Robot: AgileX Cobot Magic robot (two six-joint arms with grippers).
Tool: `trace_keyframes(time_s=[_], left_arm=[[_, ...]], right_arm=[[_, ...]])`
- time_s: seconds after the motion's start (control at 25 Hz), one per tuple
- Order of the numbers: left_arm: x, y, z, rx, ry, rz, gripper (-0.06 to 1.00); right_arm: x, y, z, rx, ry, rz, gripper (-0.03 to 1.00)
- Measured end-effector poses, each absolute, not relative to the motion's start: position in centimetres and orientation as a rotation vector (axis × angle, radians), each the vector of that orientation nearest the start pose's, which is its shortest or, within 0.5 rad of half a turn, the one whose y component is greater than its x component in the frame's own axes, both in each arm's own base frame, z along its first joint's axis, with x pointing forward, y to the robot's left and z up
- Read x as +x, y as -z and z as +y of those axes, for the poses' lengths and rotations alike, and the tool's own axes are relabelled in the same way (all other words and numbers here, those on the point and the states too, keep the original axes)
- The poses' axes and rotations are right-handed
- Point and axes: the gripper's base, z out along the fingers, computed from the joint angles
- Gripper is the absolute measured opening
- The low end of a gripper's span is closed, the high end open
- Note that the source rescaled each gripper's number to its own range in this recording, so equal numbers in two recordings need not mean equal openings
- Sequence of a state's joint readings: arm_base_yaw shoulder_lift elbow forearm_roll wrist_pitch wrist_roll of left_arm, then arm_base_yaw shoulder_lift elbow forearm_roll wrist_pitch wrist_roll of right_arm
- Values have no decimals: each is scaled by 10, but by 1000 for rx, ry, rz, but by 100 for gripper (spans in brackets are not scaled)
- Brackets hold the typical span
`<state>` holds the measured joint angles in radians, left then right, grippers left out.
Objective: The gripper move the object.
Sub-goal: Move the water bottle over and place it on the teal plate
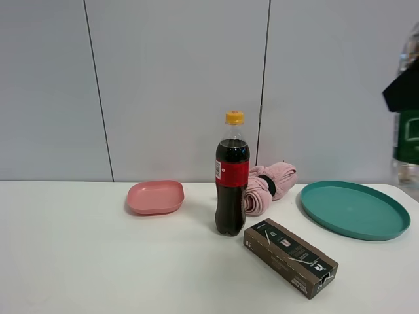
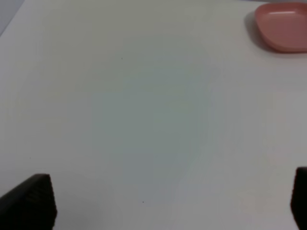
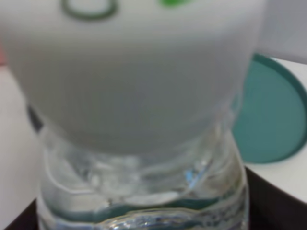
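Note:
The small clear water bottle [image 1: 407, 134] with a green label is up in the air at the far right edge of the exterior view, above the table, partly cut off by the frame. My right gripper [image 1: 399, 93] is shut on it with its black jaws. In the right wrist view the bottle [image 3: 144, 143] fills the frame, and a dark finger [image 3: 276, 203] shows beside it. My left gripper [image 2: 163, 206] is open and empty over bare white table, with its black fingertips [image 2: 31, 201] at the frame corners. It does not show in the exterior view.
A tall dark cola bottle [image 1: 232, 176] with a yellow cap stands mid-table. A pink dish [image 1: 156, 196] is to its left, also seen in the left wrist view [image 2: 283, 26]. A rolled pink cloth [image 1: 268, 186], a teal plate [image 1: 353, 209] and a brown box [image 1: 290, 257] lie to its right.

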<state>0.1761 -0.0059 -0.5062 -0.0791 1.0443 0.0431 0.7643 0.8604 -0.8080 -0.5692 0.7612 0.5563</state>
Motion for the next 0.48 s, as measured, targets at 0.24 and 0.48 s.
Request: trace_keyframes(time_s=[0.24,0.48], left_arm=[[-5,-281,-7,-130,-45,2009,100],[-5,-281,-7,-130,-45,2009,100]], right_arm=[[171,-324,121,-562,-145,2086,0],[191,-314,120,-518,-91,2093,0]])
